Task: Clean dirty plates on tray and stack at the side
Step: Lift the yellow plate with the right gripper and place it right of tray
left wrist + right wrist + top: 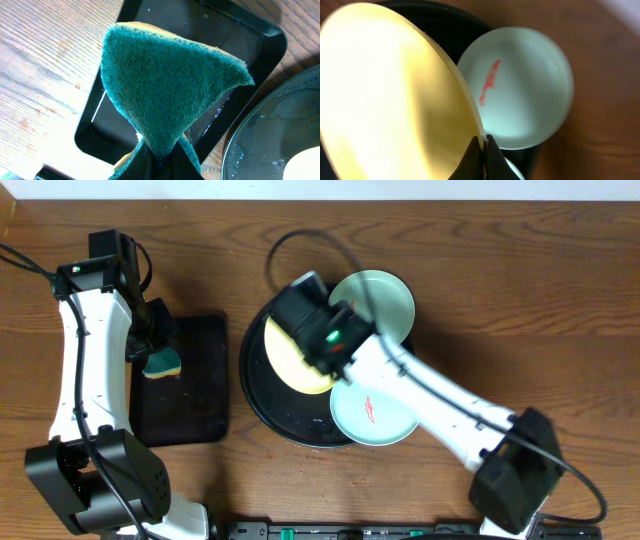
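Observation:
The round black tray (pixel 262 395) holds two plates. My right gripper (pixel 322 345) is shut on the rim of the pale yellow plate (pixel 285 360), which fills the left of the right wrist view (pixel 390 95), held tilted at the fingertips (pixel 484 145). One aqua plate (pixel 385 300) lies at the tray's far right. The other aqua plate (pixel 372 415), at the front right, has a red smear and also shows in the right wrist view (pixel 520 85). My left gripper (pixel 160 345) is shut on a green and yellow sponge (pixel 165 80) above the small rectangular tray.
A small rectangular black tray (pixel 195 385) lies left of the round tray; it also shows in the left wrist view (pixel 250 35). The round tray's wet rim shows at the right of that view (pixel 260 135). Brown wooden table (pixel 520 270) all round.

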You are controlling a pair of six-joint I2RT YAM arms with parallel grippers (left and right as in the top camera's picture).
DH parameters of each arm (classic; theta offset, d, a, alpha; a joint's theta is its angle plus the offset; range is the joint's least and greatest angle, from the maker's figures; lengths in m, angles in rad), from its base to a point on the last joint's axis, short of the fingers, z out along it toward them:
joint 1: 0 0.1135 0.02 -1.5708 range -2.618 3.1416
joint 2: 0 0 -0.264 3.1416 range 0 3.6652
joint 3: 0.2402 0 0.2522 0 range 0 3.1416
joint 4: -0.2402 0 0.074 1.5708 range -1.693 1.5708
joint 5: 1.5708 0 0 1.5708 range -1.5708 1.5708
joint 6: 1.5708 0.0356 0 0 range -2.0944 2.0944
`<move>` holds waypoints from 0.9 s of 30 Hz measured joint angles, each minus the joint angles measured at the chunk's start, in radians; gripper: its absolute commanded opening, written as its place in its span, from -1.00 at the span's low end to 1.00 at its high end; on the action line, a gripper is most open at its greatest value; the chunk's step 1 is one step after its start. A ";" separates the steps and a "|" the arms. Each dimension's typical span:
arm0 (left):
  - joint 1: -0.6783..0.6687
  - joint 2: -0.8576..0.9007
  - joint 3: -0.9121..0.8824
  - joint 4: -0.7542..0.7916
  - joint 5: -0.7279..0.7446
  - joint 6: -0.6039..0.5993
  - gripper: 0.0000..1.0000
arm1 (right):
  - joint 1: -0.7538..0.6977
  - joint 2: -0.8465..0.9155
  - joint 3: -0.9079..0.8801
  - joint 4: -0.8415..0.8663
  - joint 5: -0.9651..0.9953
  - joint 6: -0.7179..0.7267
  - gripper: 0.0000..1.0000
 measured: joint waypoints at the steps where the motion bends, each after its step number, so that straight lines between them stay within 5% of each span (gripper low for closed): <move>1: 0.000 0.000 0.000 0.000 0.000 0.000 -0.85 | -0.040 -0.010 0.000 0.002 -0.071 0.004 -0.98; 12: 0.000 0.000 0.000 0.000 0.000 0.000 -0.85 | -0.569 -0.167 0.004 -0.073 -0.540 0.046 -0.97; 19: 0.000 0.000 0.000 0.000 0.000 0.000 -0.85 | -0.872 -0.155 0.004 -0.204 -0.555 0.046 -0.97; 27: 0.000 0.000 0.000 0.000 0.000 0.000 -0.85 | -1.023 -0.154 -0.126 -0.174 -0.531 0.009 -0.97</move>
